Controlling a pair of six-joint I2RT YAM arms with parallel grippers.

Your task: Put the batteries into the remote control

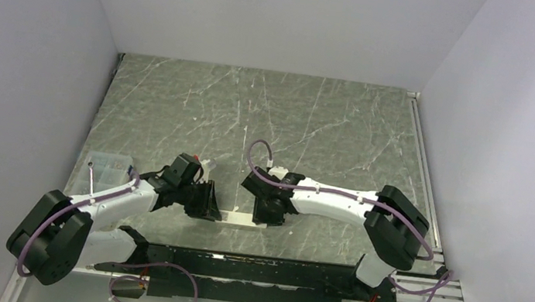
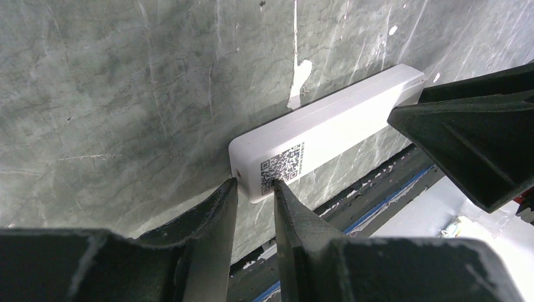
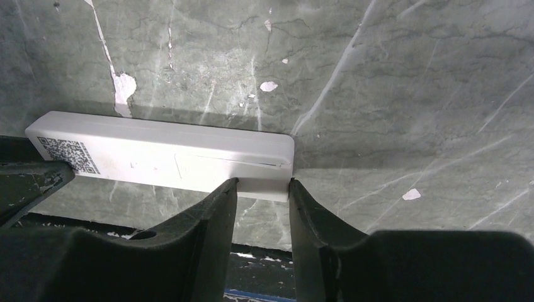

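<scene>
The remote control (image 1: 240,218) is a white bar between my two grippers near the table's front edge, with its back showing. The left wrist view shows its QR-code end (image 2: 327,135). My left gripper (image 2: 253,184) is closed to a narrow gap, with that end's corner between the fingertips. The right wrist view shows the other end with a cover seam (image 3: 170,157). My right gripper (image 3: 262,183) is closed narrowly on that end. Its black finger (image 2: 469,135) also shows in the left wrist view. The batteries are out of view.
A clear plastic box (image 1: 109,166) stands at the left by the left arm. The black rail (image 1: 249,270) runs along the table's front edge just in front of the remote. White walls close in the left, right and far sides.
</scene>
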